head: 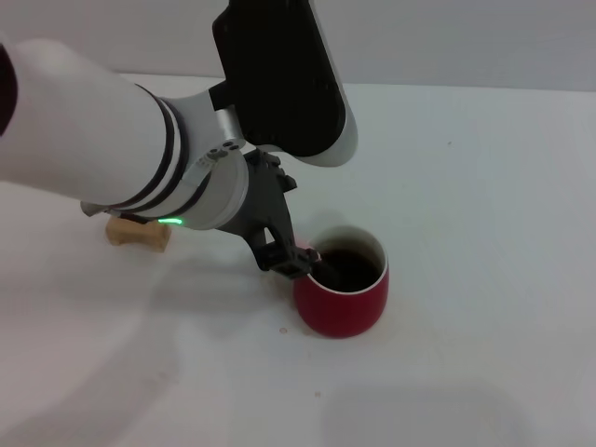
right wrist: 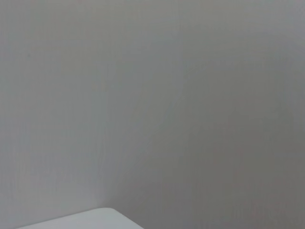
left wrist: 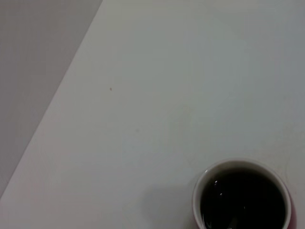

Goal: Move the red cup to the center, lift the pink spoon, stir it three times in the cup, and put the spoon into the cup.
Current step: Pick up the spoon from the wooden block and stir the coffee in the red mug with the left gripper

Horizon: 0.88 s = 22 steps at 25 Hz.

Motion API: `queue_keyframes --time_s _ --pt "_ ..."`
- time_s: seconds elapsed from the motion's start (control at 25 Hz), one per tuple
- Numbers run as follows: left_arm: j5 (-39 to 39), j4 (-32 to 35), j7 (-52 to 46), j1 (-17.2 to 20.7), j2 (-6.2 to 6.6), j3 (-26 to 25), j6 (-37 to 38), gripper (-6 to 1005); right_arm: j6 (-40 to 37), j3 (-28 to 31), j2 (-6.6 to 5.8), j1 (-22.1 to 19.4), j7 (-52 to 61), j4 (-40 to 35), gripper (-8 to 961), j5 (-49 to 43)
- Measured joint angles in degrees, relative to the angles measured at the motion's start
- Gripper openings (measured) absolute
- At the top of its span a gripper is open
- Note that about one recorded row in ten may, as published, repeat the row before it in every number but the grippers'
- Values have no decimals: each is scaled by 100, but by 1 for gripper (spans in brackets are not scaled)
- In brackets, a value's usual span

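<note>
My left fingers (head: 300,264) let go of the spoon (head: 315,256) at the cup's (head: 343,300) rim, its bowl dipped in dark liquid (left wrist: 244,200). The cup stands on the bench (head: 484,186).

The head view looks forward and down from above onto the bench (head: 484,186), the left arm close beneath it. The left wrist view hangs near over the red cup (left wrist: 243,198), shared with the head view (head: 343,293). The right wrist view faces a blank wall.

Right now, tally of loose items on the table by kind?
Red cup: 1
Pink spoon, just a pink tip showing at the left gripper: 1
Tan wooden block, partly hidden by the arm: 1
Total: 3
</note>
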Motion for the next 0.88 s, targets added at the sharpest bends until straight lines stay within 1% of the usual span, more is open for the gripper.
queue_keyframes --time_s 0.16,0.72,0.88 --pt "6 118 55 -20 0 1 63 793 0 -30 0 -8 0 0 0 0" --pt "5 326 207 -13 -1 -1 150 784 -6 -40 4 -30 0 2 0 0" --pt "2 329 220 -5 -2 0 150 762 -8 -40 6 -29 0 9 0 0"
